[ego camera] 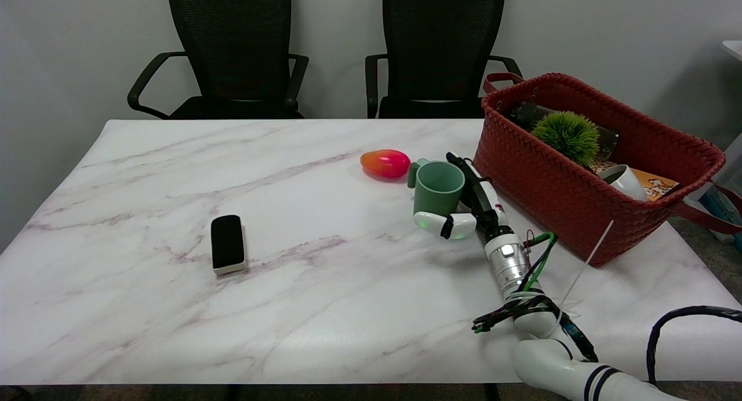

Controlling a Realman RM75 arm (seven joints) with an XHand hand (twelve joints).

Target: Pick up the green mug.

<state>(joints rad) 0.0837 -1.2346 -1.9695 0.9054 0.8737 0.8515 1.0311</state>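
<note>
The green mug (437,188) stands upright on the marble table (174,157), right of centre, its handle turned to the far left. My right hand (472,207) is at the mug's right side. Its thumb lies across the mug's near base and its fingers (469,172) run along the right wall toward the rim. The hand touches or nearly touches the mug, spread around it rather than closed. The mug still sits on the table.
A red-orange mango-like fruit (385,163) lies just left of the mug's handle. A red woven basket (579,175) holding a green spiky ball, a white cup and a booklet stands close on the right. A black-and-white eraser (227,244) lies left of centre. Two black chairs stand behind the table.
</note>
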